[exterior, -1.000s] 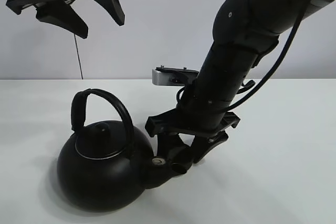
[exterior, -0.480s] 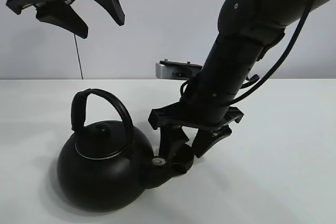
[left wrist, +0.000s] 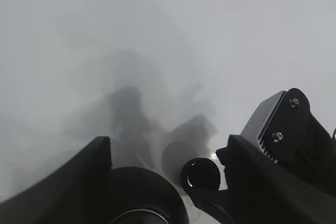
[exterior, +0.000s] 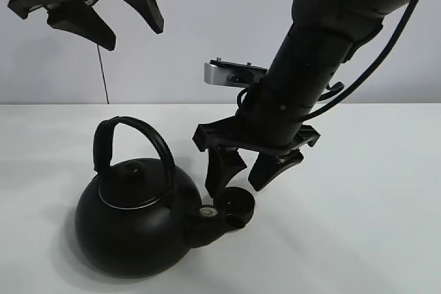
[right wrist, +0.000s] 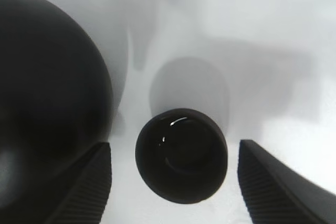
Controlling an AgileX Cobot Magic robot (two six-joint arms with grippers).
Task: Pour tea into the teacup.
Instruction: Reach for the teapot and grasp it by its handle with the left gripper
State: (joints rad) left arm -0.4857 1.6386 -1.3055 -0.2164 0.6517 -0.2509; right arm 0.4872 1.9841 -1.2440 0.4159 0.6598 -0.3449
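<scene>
The teacup (exterior: 234, 204) sits on the white table (exterior: 372, 191), about midway across the part in view and nearer the front than the far edge. It is just beside the spout (exterior: 204, 231) of the big black kettle (exterior: 127, 228). From the high camera, spout and cup overlap, so I cannot tell whether they touch. In the right wrist view a strip of bare table separates the teacup (right wrist: 181, 156) from the kettle's round body (right wrist: 47, 87).

The table is matte and carries soft grey shadows around both vessels. Its far edge meets a plain pale wall (exterior: 207, 18), down which a thin dark line (exterior: 103, 77) runs.

The table's front and side edges are cut off. The right arm leaves the picture at the top right corner. Of the left arm only the left claw (exterior: 131, 36) shows, hanging high over the far left of the table, spread and holding nothing. The left wrist view is hazy, with the kettle (left wrist: 139, 198) only a dark curve at its edge.

The right claw (exterior: 244, 178) hangs right over the cup, spread, one finger to each side. In its own view both fingers stand apart from the rim.

The cup's inside is dark with a few small glints, and I cannot tell whether there is liquid in it. The kettle's lid (exterior: 134, 177) is on and hides its contents, and the handle (exterior: 134, 132) arches upright.
</scene>
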